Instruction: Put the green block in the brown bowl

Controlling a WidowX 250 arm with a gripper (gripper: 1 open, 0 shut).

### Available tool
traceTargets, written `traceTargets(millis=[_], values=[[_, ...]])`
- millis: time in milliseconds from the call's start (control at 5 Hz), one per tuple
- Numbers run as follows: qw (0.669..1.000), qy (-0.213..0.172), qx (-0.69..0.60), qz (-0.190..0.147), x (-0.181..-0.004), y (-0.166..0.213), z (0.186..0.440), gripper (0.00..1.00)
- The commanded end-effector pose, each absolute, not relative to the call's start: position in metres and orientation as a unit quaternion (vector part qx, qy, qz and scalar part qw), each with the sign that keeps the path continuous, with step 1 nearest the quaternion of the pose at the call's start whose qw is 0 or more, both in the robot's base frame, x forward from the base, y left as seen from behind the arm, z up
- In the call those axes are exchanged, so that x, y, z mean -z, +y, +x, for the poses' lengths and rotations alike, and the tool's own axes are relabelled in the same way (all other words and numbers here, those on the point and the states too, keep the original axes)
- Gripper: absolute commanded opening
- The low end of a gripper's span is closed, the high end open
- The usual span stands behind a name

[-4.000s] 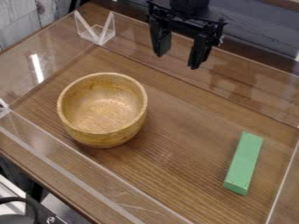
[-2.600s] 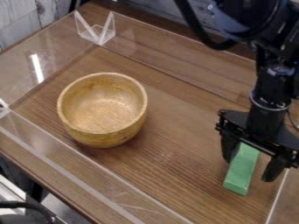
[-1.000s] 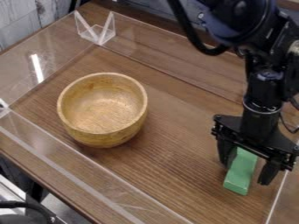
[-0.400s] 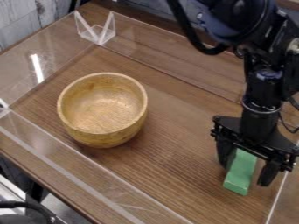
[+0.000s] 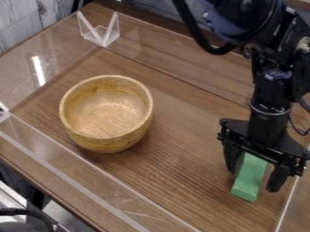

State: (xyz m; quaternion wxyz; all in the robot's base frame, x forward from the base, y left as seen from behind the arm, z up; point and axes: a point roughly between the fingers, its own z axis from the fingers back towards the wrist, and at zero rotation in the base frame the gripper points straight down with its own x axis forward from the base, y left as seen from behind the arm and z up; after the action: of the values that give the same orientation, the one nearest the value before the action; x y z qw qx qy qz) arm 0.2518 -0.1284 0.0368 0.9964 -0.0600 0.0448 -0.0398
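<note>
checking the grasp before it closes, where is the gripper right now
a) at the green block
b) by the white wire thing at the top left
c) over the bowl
a, the gripper is down at the green block, with its fingers spread open around it, while the bowl sits apart on the other side

the black two-fingered claw (image 5: 251,157) hides the upper end of the long flat bright green block (image 5: 248,178). whether the claw's fingers touch the block's sides cannot be told. the black jointed robot arm (image 5: 230,27) above the claw is cut off by the top edge. the brown wooden bench (image 5: 158,172) runs out of the picture below the claw. far to the left in the picture, the black cables (image 5: 27,214) are cut off at the lower corner.
</note>
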Motion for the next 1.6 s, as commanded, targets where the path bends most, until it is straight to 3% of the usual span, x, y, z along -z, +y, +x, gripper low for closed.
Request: traceTargets(millis=[0,800,1000,1400], values=[[0.996,0.001,0.038,-0.077,-0.056,-0.13,0.265,1.0],[0.996,0.0,0.03,-0.08,-0.037,-0.126,0.264,1.0],[0.996,0.001,0.027,-0.081,-0.035,-0.125,0.264,0.0],[0.996,0.018,0.03,-0.081,-0.054,-0.121,0.256,0.0]])
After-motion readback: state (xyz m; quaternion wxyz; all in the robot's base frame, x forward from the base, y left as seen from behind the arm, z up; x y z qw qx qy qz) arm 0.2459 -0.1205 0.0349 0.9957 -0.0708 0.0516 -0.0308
